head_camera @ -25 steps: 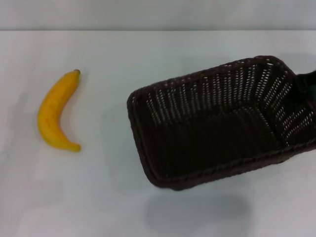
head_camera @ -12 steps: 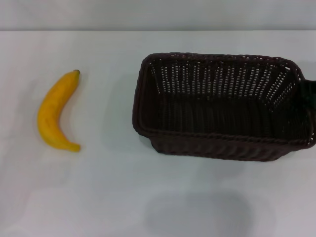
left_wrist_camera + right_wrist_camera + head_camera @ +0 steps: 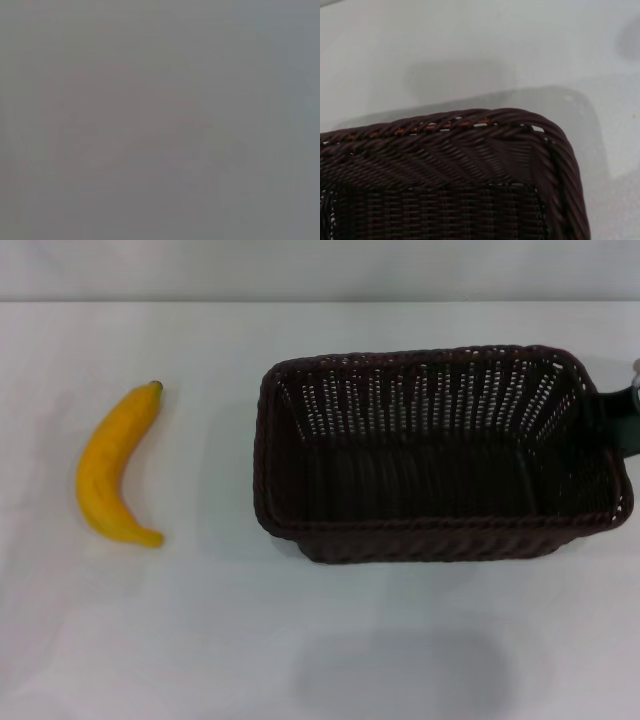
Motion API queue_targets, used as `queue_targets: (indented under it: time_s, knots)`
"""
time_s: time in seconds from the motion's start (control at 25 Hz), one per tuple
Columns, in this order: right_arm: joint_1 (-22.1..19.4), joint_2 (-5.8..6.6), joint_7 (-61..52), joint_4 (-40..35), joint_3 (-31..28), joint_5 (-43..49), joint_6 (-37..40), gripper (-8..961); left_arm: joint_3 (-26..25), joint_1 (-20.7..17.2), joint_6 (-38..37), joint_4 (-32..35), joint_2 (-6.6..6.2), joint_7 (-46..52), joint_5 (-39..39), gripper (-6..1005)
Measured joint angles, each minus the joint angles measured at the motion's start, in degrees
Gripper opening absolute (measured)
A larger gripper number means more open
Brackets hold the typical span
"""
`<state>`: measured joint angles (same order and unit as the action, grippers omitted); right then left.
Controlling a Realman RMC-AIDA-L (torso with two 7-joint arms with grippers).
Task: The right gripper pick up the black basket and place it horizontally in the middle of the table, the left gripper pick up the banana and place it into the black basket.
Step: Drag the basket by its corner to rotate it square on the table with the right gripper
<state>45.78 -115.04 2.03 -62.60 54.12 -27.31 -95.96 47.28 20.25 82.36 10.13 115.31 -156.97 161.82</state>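
The black basket (image 3: 440, 538) hangs above the white table (image 3: 190, 640) at centre right, long side across, opening up, and casts a shadow on the table nearer me. My right gripper (image 3: 623, 420) shows only as a dark part at the basket's right end and holds the basket there. The right wrist view shows a rim corner of the basket (image 3: 470, 125) close up over the table. The yellow banana (image 3: 110, 472) lies on the table at the left, stem tip pointing away, well apart from the basket. My left gripper is not in view; the left wrist view is blank grey.
The table's far edge (image 3: 320, 302) runs along the top of the head view, with a pale wall behind it. Nothing else stands on the table.
The basket has turned from a slanted, tilted pose to lying level and straight across, and has shifted slightly left. The banana has not moved.
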Motion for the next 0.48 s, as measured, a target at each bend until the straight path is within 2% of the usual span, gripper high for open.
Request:
queue_targets:
  time_s: [0.08,0.28,0.48]
  knots:
    - [0.33,0.23,0.23,0.1,-0.01,-0.01,-0.04,130,0.0,0.09,-0.36,0.36,-0.02,0.0,0.12,863]
    - [3.02,1.98,2.58,1.96,1.65,0.07,-1.33,150,0.01,0.07,-0.58,0.68,0.02,-0.05,0.22,862]
    - [3.63,3.53,2.9,2.41,1.7,-1.53,-1.33,176,-0.21,-0.24,-0.52,0.74,0.26,-0.23,0.3,862]
